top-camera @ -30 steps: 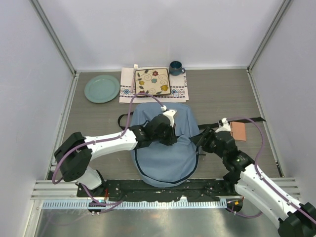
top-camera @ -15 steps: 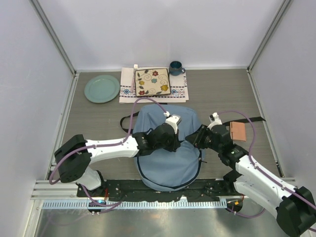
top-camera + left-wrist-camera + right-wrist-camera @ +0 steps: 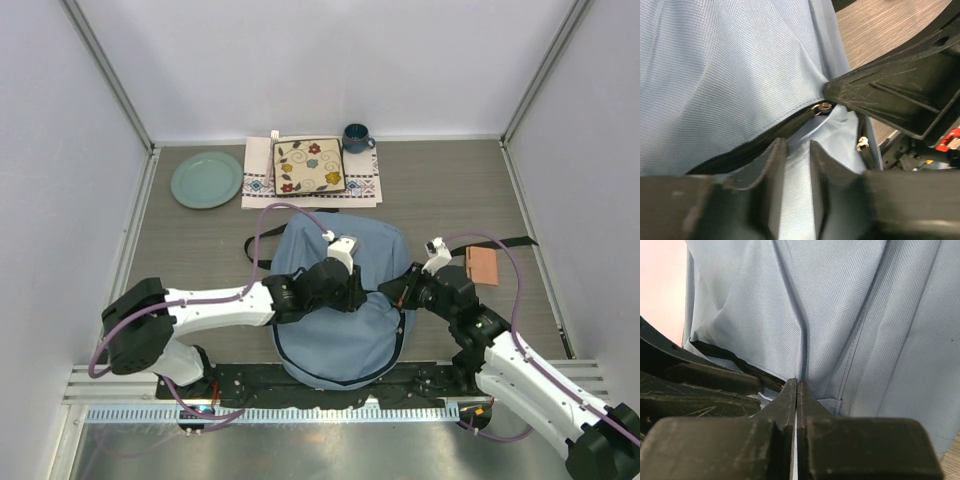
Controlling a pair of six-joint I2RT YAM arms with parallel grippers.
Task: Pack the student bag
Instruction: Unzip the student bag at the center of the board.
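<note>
Though the top view shows the bag [image 3: 340, 345] whole, lying flat mid-bench [image 3: 440, 190] just ahead of the arm bases, only the wrist views show its zip up close. Its long axis runs near to far, with the rounded, zip-edged end toward the bases and black straps trailing off both sides at the far end.

From the left wrist, a dark zip [image 3: 755, 142] crosses the blue cloth to a metal pull [image 3: 822, 106]. The left fingers [image 3: 781, 150] stand slightly apart over the cloth just below it.

The right fingers [image 3: 797, 385] are pressed together, tips at a pucker in the cloth beside the zip. Whether any cloth is caught between them I cannot tell.

Only the top view shows a brown pad [image 3: 482, 265] right of the bag. At the far edge it shows a green plate [image 3: 207, 178], a mat [image 3: 260, 185] carrying a flowered tile [image 3: 309, 165], and a blue mug [image 3: 356, 137].
</note>
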